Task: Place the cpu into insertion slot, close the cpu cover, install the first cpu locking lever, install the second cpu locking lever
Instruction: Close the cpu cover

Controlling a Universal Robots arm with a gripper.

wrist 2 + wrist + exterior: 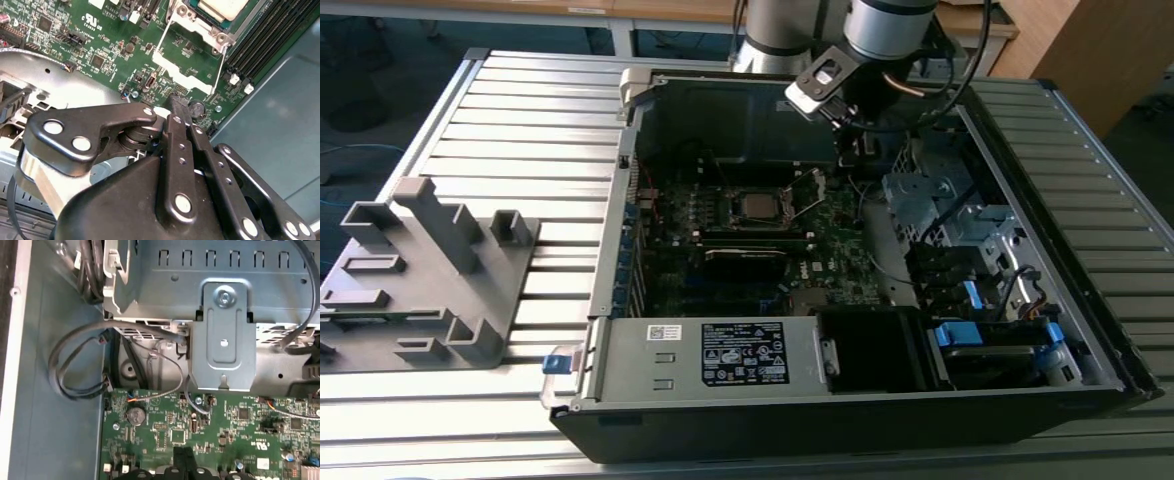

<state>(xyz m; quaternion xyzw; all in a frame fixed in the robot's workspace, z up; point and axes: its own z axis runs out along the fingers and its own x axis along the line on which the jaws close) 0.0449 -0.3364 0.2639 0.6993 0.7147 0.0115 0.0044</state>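
– so, why is the computer case [607, 250] laid on its side with the panel off?
– the circuit board [100, 45] is thereby faced upward, so it can be reached from above. room is tight: a grey case wall [280, 100] is met near the gripper [176, 102], and a metal drive cage [225, 330] with loose cables [75, 365] is set along the board's edge.
– and the gripper?
– its fingers are pressed together over the board near the cpu cover [182, 70], which is swung open. nothing seems to be held.
– the cpu [754, 207]?
– it is seated in the insertion slot [202, 26], uncovered.
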